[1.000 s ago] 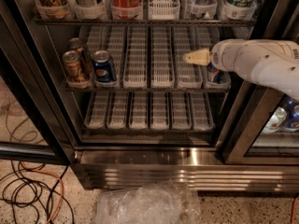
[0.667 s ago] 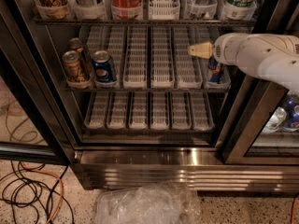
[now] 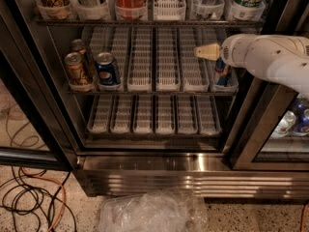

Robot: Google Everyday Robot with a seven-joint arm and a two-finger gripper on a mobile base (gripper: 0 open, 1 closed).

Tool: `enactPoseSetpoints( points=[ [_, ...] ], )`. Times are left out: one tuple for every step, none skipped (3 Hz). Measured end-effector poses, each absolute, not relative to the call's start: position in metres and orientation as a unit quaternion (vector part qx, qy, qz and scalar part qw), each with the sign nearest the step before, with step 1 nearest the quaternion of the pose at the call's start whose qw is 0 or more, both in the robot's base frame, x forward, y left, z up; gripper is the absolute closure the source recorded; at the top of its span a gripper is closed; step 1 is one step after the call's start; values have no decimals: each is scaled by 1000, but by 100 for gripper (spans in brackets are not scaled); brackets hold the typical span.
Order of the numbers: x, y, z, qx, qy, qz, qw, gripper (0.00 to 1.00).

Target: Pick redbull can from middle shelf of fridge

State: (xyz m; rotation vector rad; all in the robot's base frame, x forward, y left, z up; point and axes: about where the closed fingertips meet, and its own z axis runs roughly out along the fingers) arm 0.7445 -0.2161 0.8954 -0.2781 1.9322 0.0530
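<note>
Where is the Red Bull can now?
Camera view: the slim blue and silver can stands at the right end of the dark wire middle shelf, just below the beige tool.

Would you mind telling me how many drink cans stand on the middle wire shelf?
4: two gold-brown cans and a blue Pepsi can at the left end, a slim blue-silver can at the right, beside the cream gripper. Others may be hidden.
</note>
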Motion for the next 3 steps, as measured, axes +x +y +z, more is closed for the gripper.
enactPoseSetpoints(
  points=[
    [741,-214,894,-125,821,22,557,8],
    [736,-214,890,-134,824,16,550,0],
    [733,-217,886,-140,827,9,545,3]
  ],
)
